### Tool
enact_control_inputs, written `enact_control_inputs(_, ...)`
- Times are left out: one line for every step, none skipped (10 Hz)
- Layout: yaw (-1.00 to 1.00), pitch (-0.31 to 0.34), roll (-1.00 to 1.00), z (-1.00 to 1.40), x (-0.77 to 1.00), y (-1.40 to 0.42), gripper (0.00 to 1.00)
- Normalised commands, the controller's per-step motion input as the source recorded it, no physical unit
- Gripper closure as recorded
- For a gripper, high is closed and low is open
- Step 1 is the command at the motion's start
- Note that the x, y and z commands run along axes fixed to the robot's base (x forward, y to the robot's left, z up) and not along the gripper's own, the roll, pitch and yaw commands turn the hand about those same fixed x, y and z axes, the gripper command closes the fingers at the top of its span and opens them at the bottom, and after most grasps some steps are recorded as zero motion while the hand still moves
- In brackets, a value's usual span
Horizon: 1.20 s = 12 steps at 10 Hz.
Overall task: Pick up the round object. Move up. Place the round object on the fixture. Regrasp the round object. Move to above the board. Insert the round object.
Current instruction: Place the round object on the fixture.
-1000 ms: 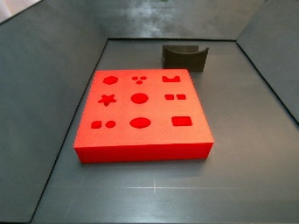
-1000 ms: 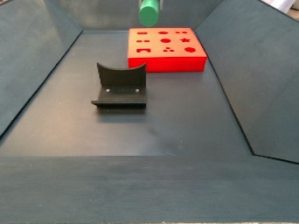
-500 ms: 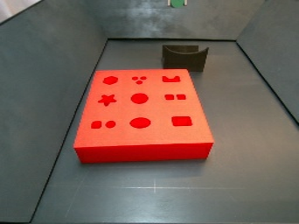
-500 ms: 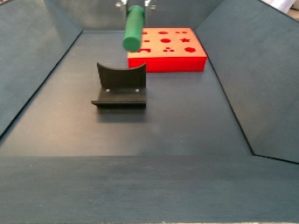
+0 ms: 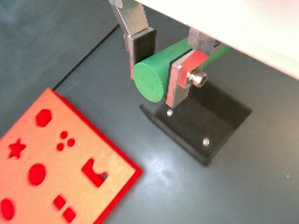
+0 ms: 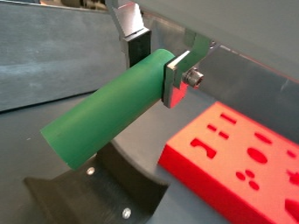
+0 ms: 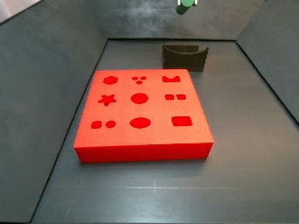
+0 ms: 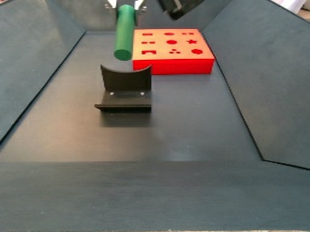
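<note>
The gripper (image 5: pixel 163 68) is up in the air, its two silver fingers (image 6: pixel 177 77) squeezed onto the round object (image 6: pixel 107 121), a green peg hanging above the dark fixture (image 8: pixel 125 89). The red board (image 8: pixel 172 51) lies on the floor behind it, near the frame's top.
</note>
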Motion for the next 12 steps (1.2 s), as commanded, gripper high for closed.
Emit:
enact_control_inputs(-0.09, 0.110, -0.82, -0.02, 0.14, 0.05, 1.00)
enact_control_inputs(-0.10, 0.086, -0.60, -0.02, 0.07, 0.05, 1.00)
enact_control_inputs(-0.11, 0.060, -0.43, -0.01, 0.05, 0.05, 1.00)
enact_control_inputs(-0.11, 0.048, -0.27, -0.01, 0.06, 0.03, 1.00)
enact_control_inputs(0.04, 0.144, -1.00, -1.00, 0.13, 0.13, 1.00)
enact_control_inputs(0.04, 0.138, -1.00, -1.00, 0.13, 0.14, 1.00)
enact_control_inputs(-0.02, 0.186, -0.98, -1.00, 0.14, 0.14, 1.00)
enact_control_inputs(-0.06, 0.200, -0.83, -1.00, 0.15, 0.14, 1.00)
enact_control_inputs(-0.10, 0.188, -0.67, -1.00, 0.16, 0.14, 1.00)
enact_control_inputs(-0.14, 0.165, -0.51, -1.00, 0.16, 0.14, 1.00)
enact_control_inputs(-0.17, 0.131, -0.30, -1.00, 0.17, 0.14, 1.00)
enact_control_inputs(-0.18, 0.098, -0.21, -1.00, 0.18, 0.13, 1.00)
